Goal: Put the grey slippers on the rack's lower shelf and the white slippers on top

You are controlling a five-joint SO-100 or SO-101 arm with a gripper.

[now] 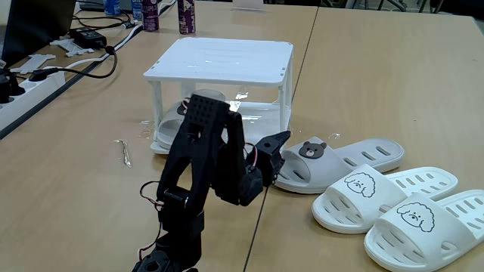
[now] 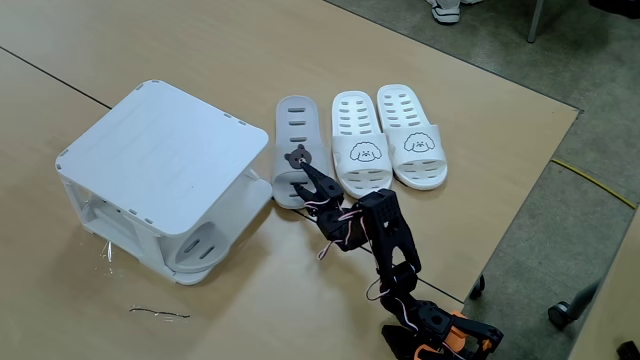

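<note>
Pincer (image 1: 276, 147) of the black arm sits low over the table (image 1: 378, 83), its two black fingers spread apart and poked in at the toe end of one grey slipper (image 1: 340, 160); from where I stand it looks parted around the slipper's edge, not clamped on it. In a fixed view from above the pincer (image 2: 305, 180) reaches that same grey slipper (image 2: 297, 135) just by its bear emblem.

Just beyond the pincer, on the far side of that slipper, lie the white slippers (image 1: 397, 204) side by side, dog faces up, touching each other; from above the white slippers (image 2: 388, 135) line up in a row beside the grey one.

On the pincer's other side stands the rack (image 1: 223, 60), close by. Its solid top is bare. The second grey slipper (image 1: 178, 125) already lies on the lower shelf (image 1: 261, 115), partly hidden behind the arm; from above its end pokes out under the rack (image 2: 160, 150).

Farther off from the pincer, past the rack, a thin bent wire (image 1: 125, 153) lies on the table.
</note>
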